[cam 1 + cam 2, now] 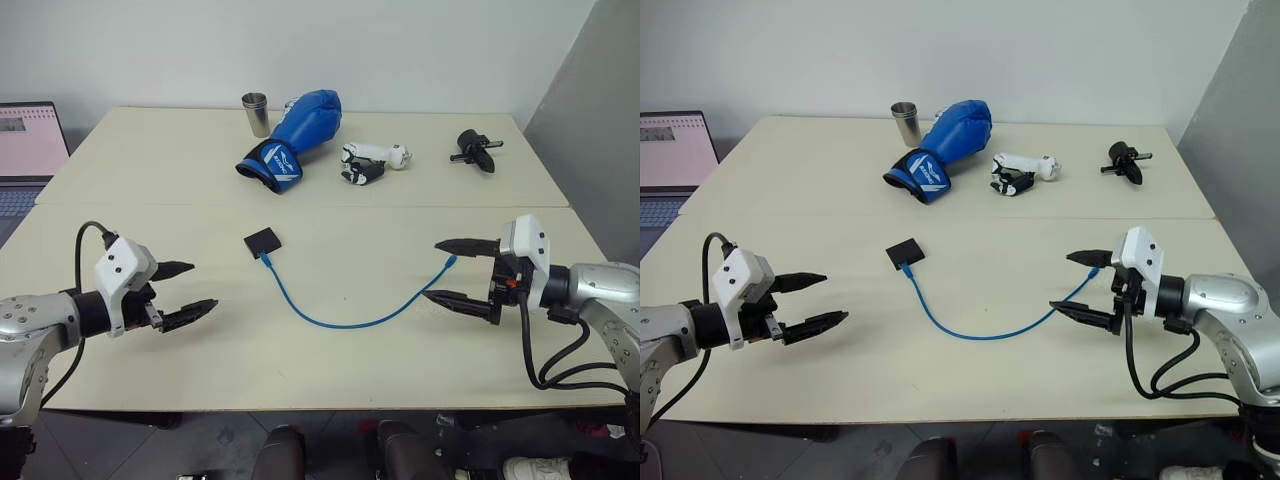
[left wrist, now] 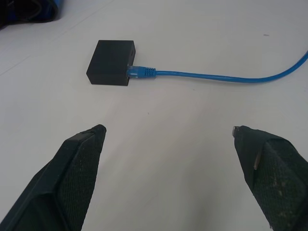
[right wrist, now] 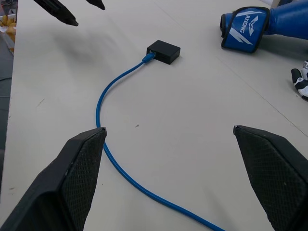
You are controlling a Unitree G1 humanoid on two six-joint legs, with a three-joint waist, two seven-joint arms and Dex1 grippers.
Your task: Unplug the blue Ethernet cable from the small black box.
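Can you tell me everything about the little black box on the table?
The small black box is a flat, square, matte-black block with plain sides, looking like plastic. It lies flat on the pale table, near the middle, in front of the blue boxing glove. The blue Ethernet cable is still plugged into a port on one edge, its blue plug pushed in, then curves away across the table. Apart from the table and that plug, nothing touches the box; both pincers are apart from it.

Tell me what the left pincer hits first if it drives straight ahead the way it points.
Probably the table top: the open left pincer aims at the bare table just short of the small black box, beside the blue Ethernet cable plug. Depth is uncertain.
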